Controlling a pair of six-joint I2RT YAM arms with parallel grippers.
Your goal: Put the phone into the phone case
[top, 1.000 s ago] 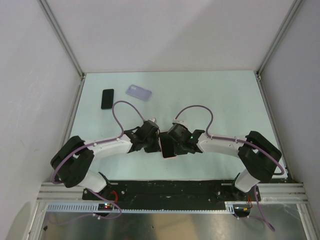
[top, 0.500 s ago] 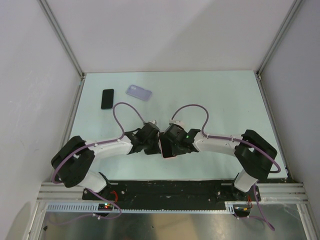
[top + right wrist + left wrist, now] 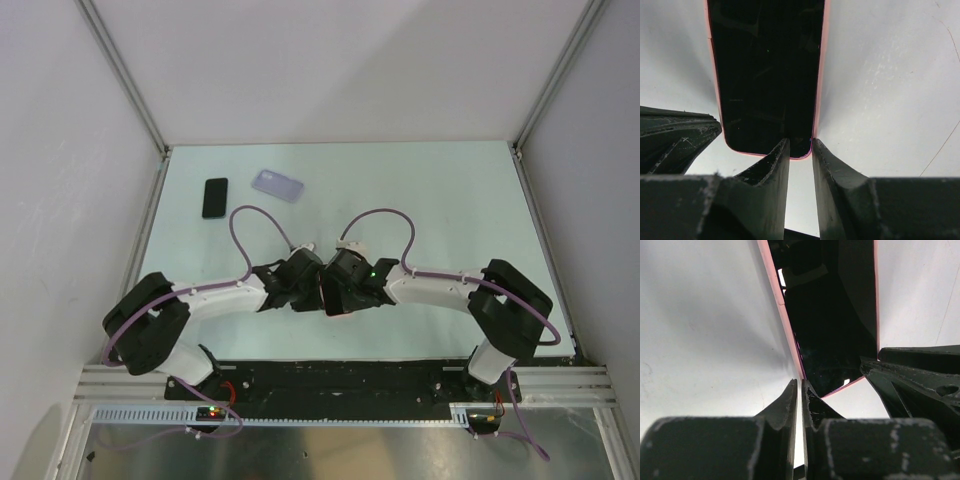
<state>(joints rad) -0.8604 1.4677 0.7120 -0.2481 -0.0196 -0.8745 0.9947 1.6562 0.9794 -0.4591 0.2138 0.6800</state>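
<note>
A black phone with a pink rim (image 3: 331, 293) lies on the table between the two arms near the table's front centre. It fills the right wrist view (image 3: 765, 75) and shows in the left wrist view (image 3: 835, 340). My right gripper (image 3: 340, 290) is slightly open at its lower corner (image 3: 800, 145). My left gripper (image 3: 307, 291) has its jaws nearly together, and its tips (image 3: 800, 384) sit right at the pink rim. A second black phone (image 3: 214, 197) and a clear lavender case (image 3: 277, 184) lie at the back left.
The pale table (image 3: 450, 200) is walled by white panels on three sides, with metal frame posts at the back corners. The arm bases and a black rail (image 3: 340, 378) line the near edge.
Both grippers have shifted slightly; the left gripper is still at the pink-rimmed phone. The right gripper has opened a little at the phone. The items at the back left have not moved.
</note>
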